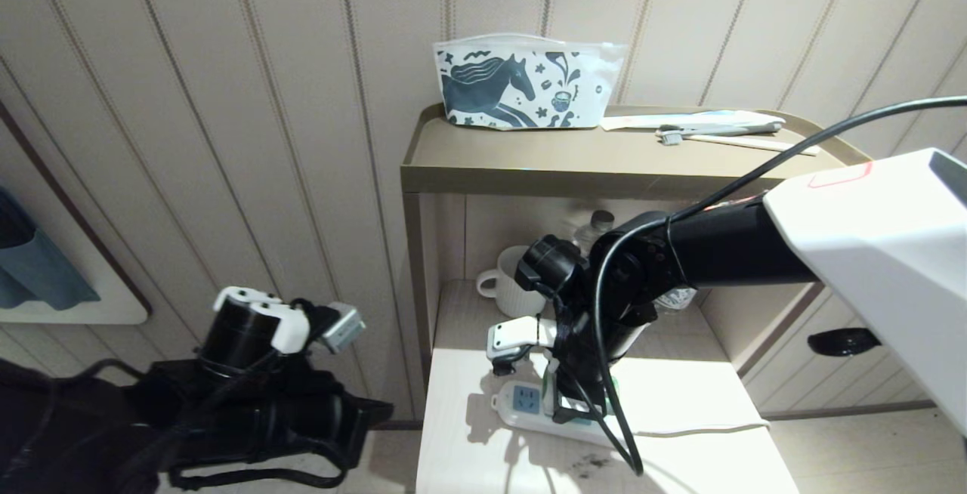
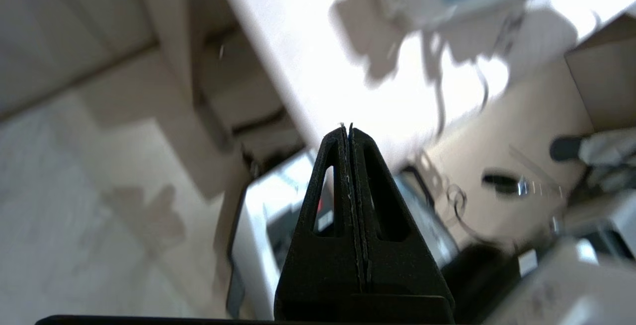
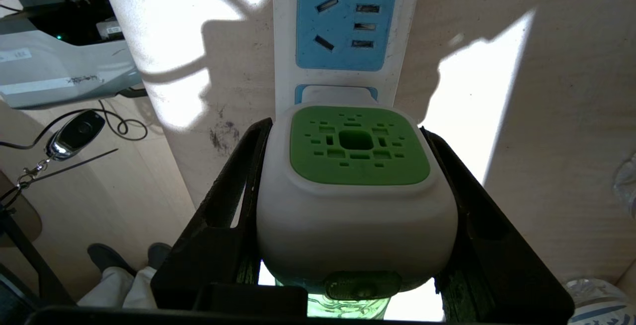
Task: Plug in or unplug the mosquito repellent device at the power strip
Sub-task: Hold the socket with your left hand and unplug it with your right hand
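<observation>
- Our right gripper (image 3: 355,201) is clasping the mosquito repellent device (image 3: 355,186), which is sitting in the power strip (image 3: 343,27) on the bench (image 1: 680,403).
- Our left gripper (image 2: 350,131) is hanging closed beside the bench.

One power strip (image 1: 540,407), one mosquito repellent device (image 3: 355,191), one mug (image 1: 512,281), one pouch (image 1: 525,84), two robot arms.

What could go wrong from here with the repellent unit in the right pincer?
1. The right pincer clamps the mosquito repellent device at the power strip; nothing visibly holds the strip down, so pulling could lift it.
2. A tilted pull or push could bend the prongs, which are hidden here.
3. The strip's white cord and the arm's black cable run close by and could snag.
</observation>
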You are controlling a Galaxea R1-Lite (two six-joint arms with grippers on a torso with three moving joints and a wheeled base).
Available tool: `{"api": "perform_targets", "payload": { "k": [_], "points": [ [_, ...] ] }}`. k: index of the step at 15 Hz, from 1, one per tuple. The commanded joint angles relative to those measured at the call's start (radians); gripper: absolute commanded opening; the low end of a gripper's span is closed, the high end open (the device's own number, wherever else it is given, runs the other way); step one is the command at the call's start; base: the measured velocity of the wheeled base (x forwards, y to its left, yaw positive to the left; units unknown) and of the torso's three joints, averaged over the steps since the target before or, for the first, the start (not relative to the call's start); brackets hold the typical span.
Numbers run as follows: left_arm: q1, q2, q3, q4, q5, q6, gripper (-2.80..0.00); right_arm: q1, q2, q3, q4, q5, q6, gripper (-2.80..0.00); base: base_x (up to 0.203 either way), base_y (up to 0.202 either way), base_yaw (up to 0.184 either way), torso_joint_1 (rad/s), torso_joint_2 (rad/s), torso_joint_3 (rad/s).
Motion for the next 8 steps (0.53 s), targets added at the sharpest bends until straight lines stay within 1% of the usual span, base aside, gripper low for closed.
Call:
{"api": "perform_targets", "payload": {
  "k": [1, 2, 3, 5, 7, 8],
  "points": [
    [-0.106, 0.188, -0.044, -0.173, 0.065, -0.059, -2.80, 0.001, 0.004, 0.002, -0.004, 0.001, -0.005, -2.80, 0.000, 0.000, 0.000, 0.000, 0.00, 0.000],
    [-0.123, 0.216, -0.064, -0.189, 0.095, -0.080, -2.80, -0.001, 0.001, 0.005, -0.011, 0.001, -0.005, -2.80, 0.000, 0.000, 0.000, 0.000, 0.00, 0.000],
    [-0.138, 0.236, -0.084, -0.195, 0.127, -0.086, -2.80, -0.001, -0.001, 0.007, -0.015, 0.003, -0.005, -2.80, 0.000, 0.000, 0.000, 0.000, 0.00, 0.000],
    [-0.193, 0.267, -0.101, -0.193, 0.182, -0.088, -2.80, -0.002, 0.000, 0.007, -0.027, 0.003, -0.003, -2.80, 0.000, 0.000, 0.000, 0.000, 0.00, 0.000],
    [-0.213, 0.287, -0.125, -0.197, 0.222, -0.103, -2.80, -0.002, 0.004, 0.005, -0.027, 0.004, -0.003, -2.80, 0.000, 0.000, 0.000, 0.000, 0.00, 0.000],
    [-0.217, 0.291, -0.140, -0.196, 0.227, -0.133, -2.80, -0.002, 0.002, 0.007, -0.027, 0.006, -0.003, -2.80, 0.000, 0.000, 0.000, 0.000, 0.00, 0.000]
  ]
}}
